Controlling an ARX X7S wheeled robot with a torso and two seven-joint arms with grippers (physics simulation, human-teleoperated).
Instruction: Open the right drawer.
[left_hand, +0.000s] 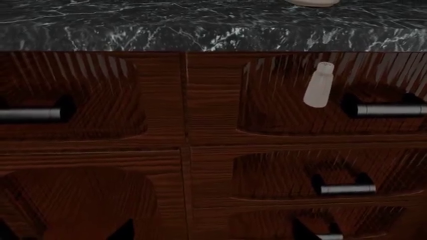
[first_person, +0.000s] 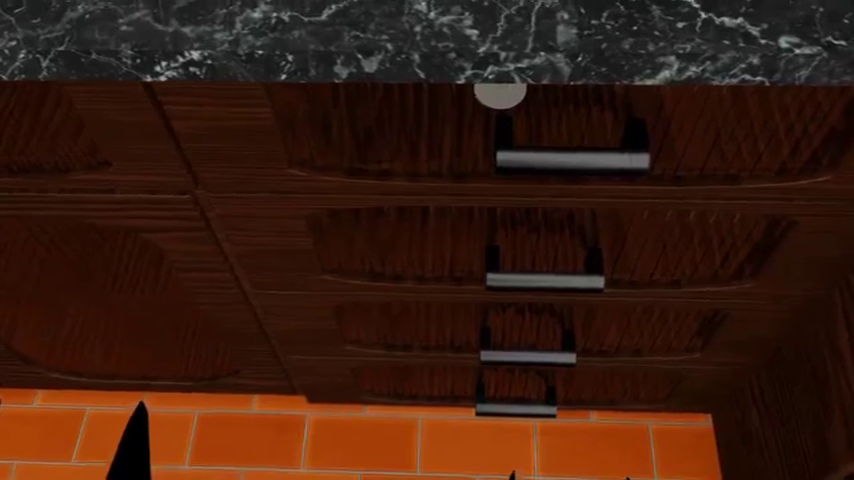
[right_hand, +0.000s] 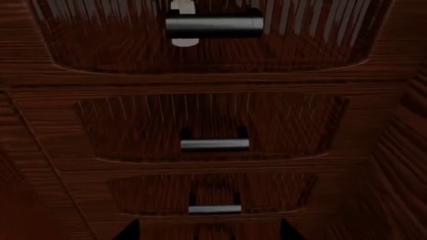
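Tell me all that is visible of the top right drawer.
The drawer is shut. It looks like dark reddish-brown wood grain, with a recessed panel. A horizontal silver bar handle stands on two black posts. The drawer sits directly under the marble counter, topmost of a stack of four. Nothing holds the handle.

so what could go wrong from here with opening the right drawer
1. The right drawer sits on top of a stack of similar fronts, and the lower handles line up beneath its bar handle, so the jaws could close on the wrong one.
2. A small white bottle appears right beside that handle, so a reach could knock it.
3. Neither gripper is at the handle yet.
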